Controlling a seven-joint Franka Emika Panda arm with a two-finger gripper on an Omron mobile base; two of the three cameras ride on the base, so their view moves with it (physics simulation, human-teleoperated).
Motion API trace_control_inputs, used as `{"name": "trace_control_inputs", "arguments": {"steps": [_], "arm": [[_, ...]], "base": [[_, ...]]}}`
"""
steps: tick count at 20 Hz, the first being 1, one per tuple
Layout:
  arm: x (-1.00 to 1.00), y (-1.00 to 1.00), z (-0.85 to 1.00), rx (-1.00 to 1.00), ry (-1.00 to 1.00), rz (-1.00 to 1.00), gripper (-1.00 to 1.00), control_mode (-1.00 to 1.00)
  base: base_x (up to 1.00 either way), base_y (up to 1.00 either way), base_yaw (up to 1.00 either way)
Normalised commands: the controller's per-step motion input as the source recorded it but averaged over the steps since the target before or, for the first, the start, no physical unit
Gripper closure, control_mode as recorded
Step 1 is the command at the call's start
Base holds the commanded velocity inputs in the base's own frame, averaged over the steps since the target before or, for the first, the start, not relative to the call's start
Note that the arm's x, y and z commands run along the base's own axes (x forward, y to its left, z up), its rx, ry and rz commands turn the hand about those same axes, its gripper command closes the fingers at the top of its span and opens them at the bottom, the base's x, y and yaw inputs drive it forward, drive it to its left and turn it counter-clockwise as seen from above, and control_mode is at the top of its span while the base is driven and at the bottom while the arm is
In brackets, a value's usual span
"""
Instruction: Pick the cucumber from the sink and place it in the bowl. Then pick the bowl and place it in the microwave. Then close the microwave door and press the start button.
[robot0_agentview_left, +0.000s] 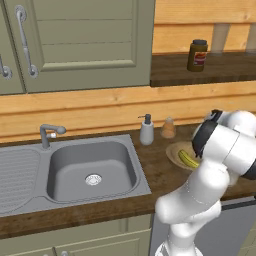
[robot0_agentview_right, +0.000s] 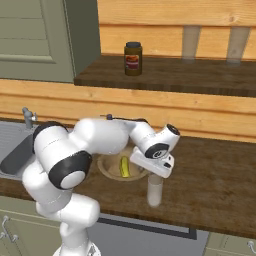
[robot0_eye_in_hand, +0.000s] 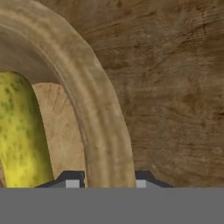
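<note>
The tan bowl (robot0_agentview_left: 174, 151) (robot0_agentview_right: 107, 169) stands on the dark wooden counter to the right of the sink (robot0_agentview_left: 65, 167). The yellow-green cucumber (robot0_agentview_left: 188, 159) (robot0_agentview_right: 124, 167) (robot0_eye_in_hand: 19, 140) lies inside it. My gripper (robot0_eye_in_hand: 107, 181) reaches down onto the bowl's right side. In the hand view its two dark fingertips straddle the bowl's thick rim (robot0_eye_in_hand: 94, 100), one inside and one outside, both close against it. The sink basin holds nothing but its drain. The microwave and its door are out of view.
A soap dispenser (robot0_agentview_left: 146, 130) and a small tan bottle (robot0_agentview_left: 168, 128) stand behind the bowl. A pale upright cylinder (robot0_agentview_right: 155, 192) stands just in front of my hand. On the shelf above is a dark jar (robot0_agentview_right: 133, 58). The tap (robot0_agentview_left: 49, 134) is at the sink's back left.
</note>
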Motion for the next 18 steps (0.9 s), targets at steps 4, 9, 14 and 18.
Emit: {"name": "trace_control_inputs", "arguments": {"steps": [4,9,14,18], "arm": [[-0.22,0.43,0.63,0.02,0.0,-0.26,1.0,-1.0],[-0.01,0.66,0.85,0.0,0.0,-0.17,1.0,-1.0],[-0.38,0.58,0.91,-0.05,-0.06,-0.1,1.0,-1.0],[-0.71,0.49,0.84,-0.09,-0.02,-0.17,1.0,-1.0]], "base": [[0.0,0.0,0.0],[0.0,0.0,0.0],[0.0,0.0,0.0],[0.0,0.0,0.0]]}}
